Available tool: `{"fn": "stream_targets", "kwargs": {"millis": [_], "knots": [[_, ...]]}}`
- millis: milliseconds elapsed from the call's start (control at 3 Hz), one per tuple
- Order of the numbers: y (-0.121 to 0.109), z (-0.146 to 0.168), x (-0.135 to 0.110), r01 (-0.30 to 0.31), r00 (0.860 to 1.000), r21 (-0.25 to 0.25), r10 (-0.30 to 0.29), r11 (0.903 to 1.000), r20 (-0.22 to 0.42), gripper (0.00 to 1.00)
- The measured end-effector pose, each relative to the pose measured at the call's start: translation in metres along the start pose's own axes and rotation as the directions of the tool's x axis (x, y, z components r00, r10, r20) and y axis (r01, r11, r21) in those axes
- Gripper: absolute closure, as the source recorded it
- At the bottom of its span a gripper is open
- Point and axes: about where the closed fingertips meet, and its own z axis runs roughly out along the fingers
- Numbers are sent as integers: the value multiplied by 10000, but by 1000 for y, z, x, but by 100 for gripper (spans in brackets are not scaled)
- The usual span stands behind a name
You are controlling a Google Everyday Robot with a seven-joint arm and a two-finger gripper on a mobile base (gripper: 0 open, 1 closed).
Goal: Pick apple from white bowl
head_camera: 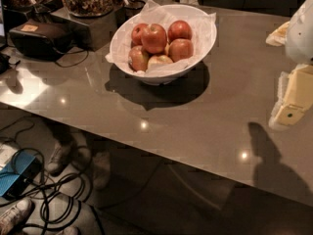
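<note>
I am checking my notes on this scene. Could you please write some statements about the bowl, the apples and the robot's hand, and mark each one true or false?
1. The white bowl holds several apples. True.
2. The hand hangs directly over the bowl. False: it is at the right edge of the view, well apart from the bowl.
3. The bowl is lined with crinkled white paper. True.
4. The deep-red apple lies on the table beside the bowl. False: it sits in the bowl, on top of the other apples.
5. Dark cables lie on the floor at the lower left. True.
</note>
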Motion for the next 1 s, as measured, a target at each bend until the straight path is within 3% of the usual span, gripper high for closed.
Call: {"fn": "stream_targets", "kwargs": {"millis": [667, 1000], "knots": [[-9, -6, -8, -327, 9993, 79, 325, 9994, 198, 0], [-29, -6, -24, -688, 9974, -97, 689, 9976, 192, 0]]}}
